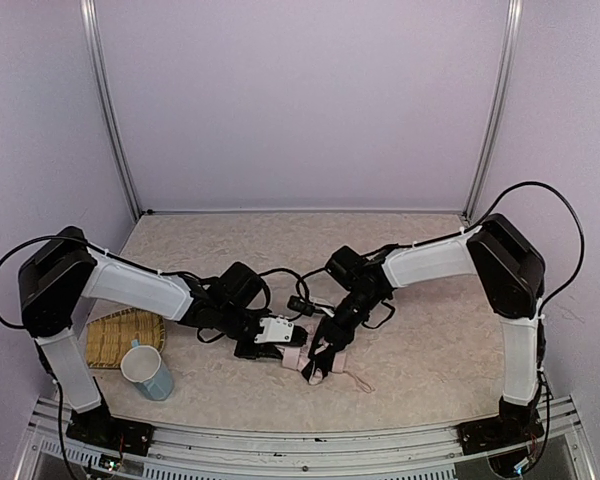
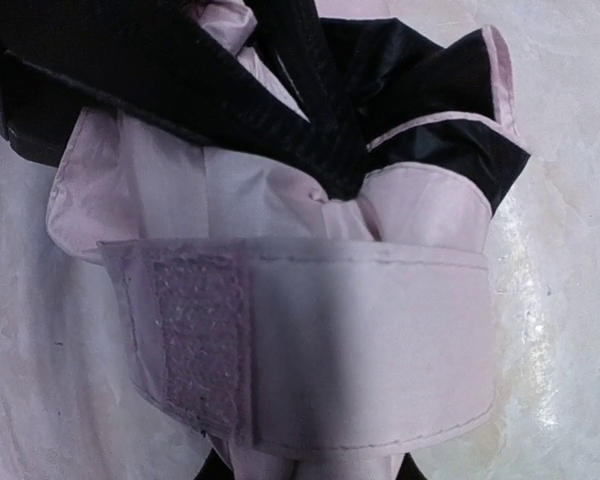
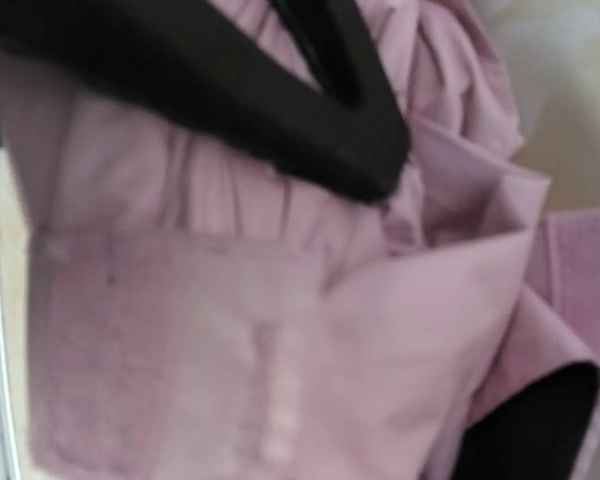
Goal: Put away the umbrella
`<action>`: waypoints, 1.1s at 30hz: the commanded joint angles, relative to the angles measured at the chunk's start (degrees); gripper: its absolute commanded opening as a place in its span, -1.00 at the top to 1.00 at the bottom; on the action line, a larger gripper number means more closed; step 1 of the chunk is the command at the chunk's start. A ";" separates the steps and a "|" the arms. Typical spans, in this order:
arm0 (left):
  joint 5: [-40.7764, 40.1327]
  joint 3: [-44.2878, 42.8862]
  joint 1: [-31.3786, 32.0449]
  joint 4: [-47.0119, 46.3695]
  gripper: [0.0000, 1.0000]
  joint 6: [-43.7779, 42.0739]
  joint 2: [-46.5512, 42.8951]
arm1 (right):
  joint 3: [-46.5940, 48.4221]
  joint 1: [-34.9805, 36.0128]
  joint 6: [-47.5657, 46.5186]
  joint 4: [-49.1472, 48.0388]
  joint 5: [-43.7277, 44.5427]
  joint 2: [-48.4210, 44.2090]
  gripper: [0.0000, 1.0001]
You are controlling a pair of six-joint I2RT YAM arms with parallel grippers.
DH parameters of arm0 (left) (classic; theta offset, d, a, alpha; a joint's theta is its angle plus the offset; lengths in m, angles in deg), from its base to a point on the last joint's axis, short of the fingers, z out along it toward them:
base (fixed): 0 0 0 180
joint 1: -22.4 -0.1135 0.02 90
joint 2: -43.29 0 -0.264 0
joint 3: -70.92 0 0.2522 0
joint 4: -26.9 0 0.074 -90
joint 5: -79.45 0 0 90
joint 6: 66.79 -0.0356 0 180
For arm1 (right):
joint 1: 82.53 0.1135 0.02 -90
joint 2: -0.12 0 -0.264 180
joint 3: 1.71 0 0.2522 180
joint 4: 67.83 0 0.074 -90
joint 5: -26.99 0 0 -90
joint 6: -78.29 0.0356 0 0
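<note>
Mottled beige tabletop (image 1: 420, 260) enclosed by pale lilac walls. Lies collapsed at centre front, between the two arms: umbrella (image 1: 298, 358), pink fabric bunched, black lining (image 2: 430, 100) showing at one fold (wrap strap (image 2: 310, 340) turns its fastening patch toward the left wrist camera). Pinches the fabric with fingertips drawn together: left hand (image 1: 285, 342). Presses on the pink folds, grip impossible to judge: right hand (image 1: 325, 355). Sits at far left, just beside a pale blue mug (image 1: 148, 372): woven basket (image 1: 115, 335).
</note>
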 commanded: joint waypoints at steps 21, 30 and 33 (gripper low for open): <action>-31.21 -22.26 -1.55 5.91 1.00 -2.25 -18.56 | -27.16 -5.98 4.99 -31.87 16.73 -49.80 -0.48; -36.02 -37.02 4.92 14.48 1.00 -1.57 -21.29 | -27.31 -3.33 9.28 -54.12 8.63 -45.36 -0.51; -36.01 -38.91 6.78 14.64 1.00 -1.43 -22.14 | -23.09 -2.60 8.93 -54.33 6.36 -40.91 -0.56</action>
